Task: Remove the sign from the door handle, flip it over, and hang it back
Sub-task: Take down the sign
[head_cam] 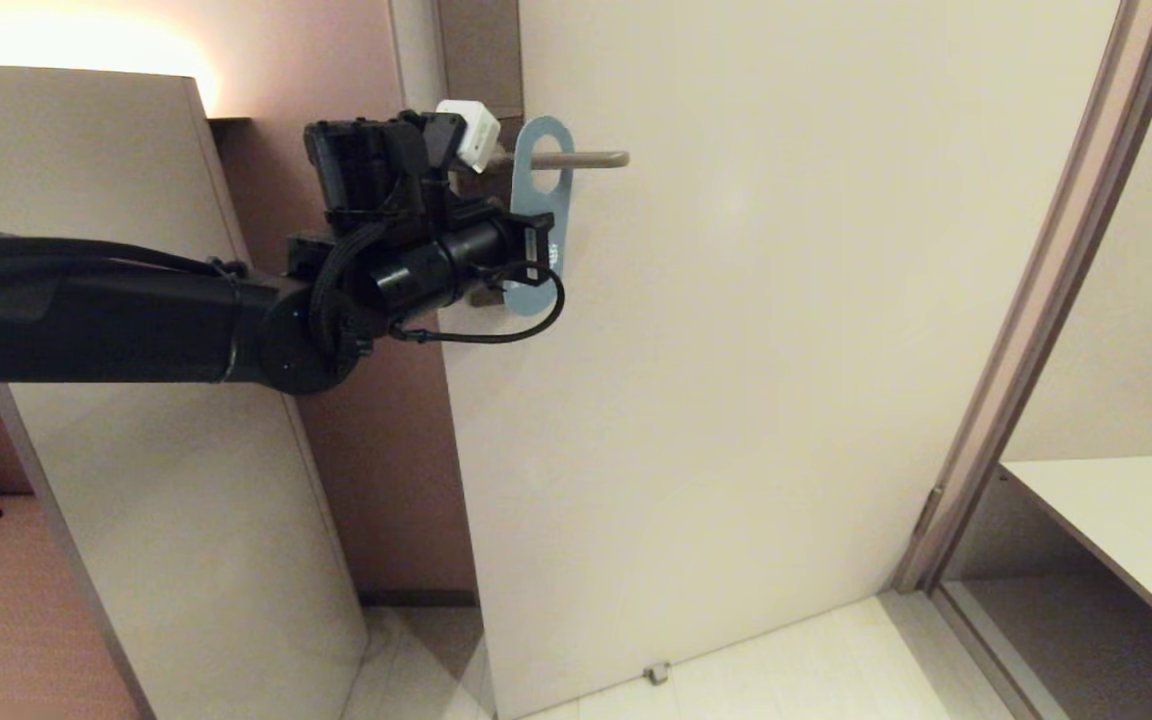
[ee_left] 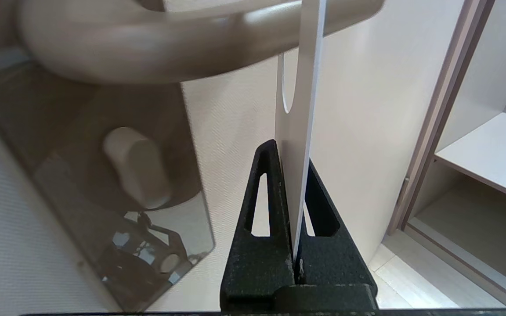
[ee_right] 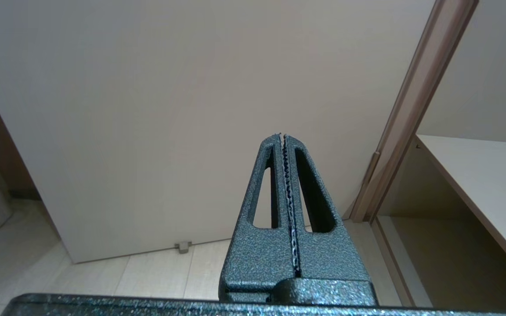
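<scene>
Pale blue door hanger sign (head_cam: 542, 205) hangs from the lever door handle (head_cam: 576, 159), the handle passing through its upper slot, its lower part below the handle against the cream door (head_cam: 756, 400). The left gripper (ee_left: 296, 175), just below the handle, has its jaws clamped on the sign's thin lower edge. The right gripper (ee_right: 284, 140) sits well below the handle facing the door, jaws pressed together on nothing

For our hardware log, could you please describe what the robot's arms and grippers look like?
The left arm is matte black and tubular, with a looping black cable and a white block near the wrist. The left gripper and right gripper have black speckled triangular fingers with slotted cut-outs; the right's pads are serrated.
</scene>
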{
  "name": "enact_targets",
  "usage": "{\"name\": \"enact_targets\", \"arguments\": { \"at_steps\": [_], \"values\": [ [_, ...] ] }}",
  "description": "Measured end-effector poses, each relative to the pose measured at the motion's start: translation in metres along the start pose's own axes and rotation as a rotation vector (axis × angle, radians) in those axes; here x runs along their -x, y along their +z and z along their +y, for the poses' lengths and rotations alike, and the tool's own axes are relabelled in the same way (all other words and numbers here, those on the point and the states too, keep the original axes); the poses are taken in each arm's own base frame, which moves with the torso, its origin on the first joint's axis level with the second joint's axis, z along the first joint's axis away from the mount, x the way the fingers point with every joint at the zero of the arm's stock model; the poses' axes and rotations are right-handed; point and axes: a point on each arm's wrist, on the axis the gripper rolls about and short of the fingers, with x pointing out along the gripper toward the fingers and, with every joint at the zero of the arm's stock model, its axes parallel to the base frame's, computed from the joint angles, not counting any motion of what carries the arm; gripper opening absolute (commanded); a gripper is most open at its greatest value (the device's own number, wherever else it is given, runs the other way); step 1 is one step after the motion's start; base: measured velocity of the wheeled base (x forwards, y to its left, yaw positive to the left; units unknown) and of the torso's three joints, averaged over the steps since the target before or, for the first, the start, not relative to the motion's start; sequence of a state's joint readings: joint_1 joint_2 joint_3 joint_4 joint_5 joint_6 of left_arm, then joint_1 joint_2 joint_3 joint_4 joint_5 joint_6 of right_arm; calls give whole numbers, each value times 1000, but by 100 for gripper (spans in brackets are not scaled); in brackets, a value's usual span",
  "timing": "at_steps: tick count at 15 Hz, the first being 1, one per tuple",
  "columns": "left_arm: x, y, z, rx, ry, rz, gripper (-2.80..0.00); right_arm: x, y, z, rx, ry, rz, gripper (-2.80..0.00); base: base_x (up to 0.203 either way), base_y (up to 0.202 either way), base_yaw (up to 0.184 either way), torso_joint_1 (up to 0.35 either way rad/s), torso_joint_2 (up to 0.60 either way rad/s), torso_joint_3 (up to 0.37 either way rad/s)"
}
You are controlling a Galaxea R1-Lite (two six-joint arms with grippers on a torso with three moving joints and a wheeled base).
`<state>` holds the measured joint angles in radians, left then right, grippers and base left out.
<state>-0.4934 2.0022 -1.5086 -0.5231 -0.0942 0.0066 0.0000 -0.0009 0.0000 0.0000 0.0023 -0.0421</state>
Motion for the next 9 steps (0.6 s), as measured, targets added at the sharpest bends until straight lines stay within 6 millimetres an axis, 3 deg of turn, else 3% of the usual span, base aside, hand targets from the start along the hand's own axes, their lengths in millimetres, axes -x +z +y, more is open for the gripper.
{"name": "enact_targets", "arguments": {
  "at_steps": [9],
  "values": [
    [-16, 6, -10, -29, 40, -4, -280, 0, 0, 0, 0, 0, 0, -280, 0, 0, 0, 0, 0, 0]
  ]
}}
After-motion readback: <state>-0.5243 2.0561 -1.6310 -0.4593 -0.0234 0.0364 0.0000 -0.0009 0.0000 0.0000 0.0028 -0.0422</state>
